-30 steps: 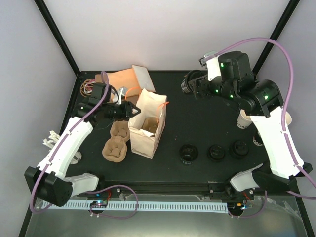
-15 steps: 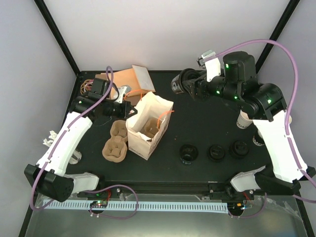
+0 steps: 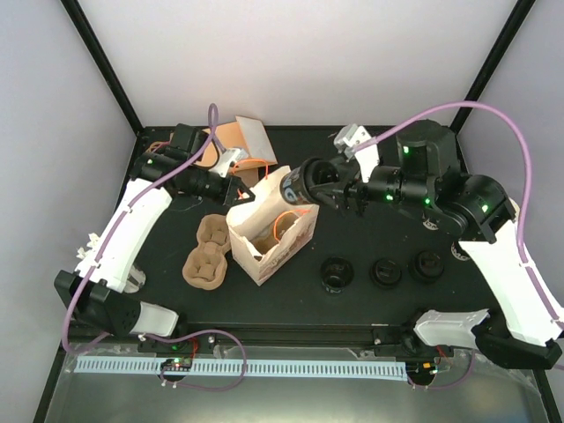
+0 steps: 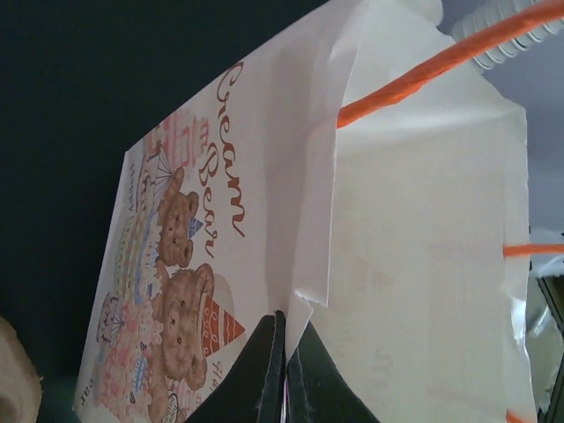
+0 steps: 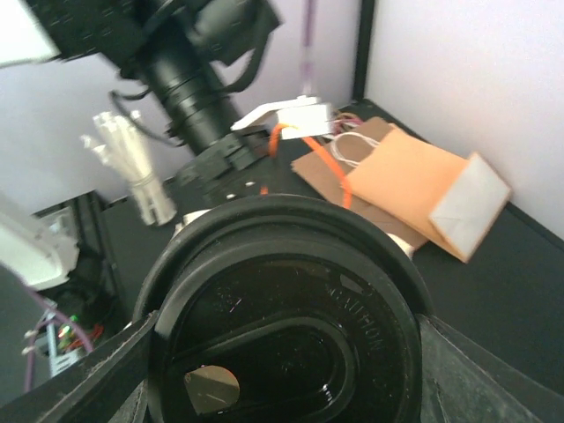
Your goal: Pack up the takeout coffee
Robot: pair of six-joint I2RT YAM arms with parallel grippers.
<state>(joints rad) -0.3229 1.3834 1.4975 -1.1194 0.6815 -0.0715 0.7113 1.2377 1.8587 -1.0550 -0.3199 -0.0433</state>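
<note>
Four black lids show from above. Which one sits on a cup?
The lid on the takeout coffee in the right gripper, over the paper bag; the other three lids lie on the table.

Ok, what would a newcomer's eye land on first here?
The right tool holds a lidded cup on its side just above the open mouth of the white paper bag at mid-table. The left tool pinches the bag's rim on its far left side. Three black lids lie in a row to the bag's right.
</note>
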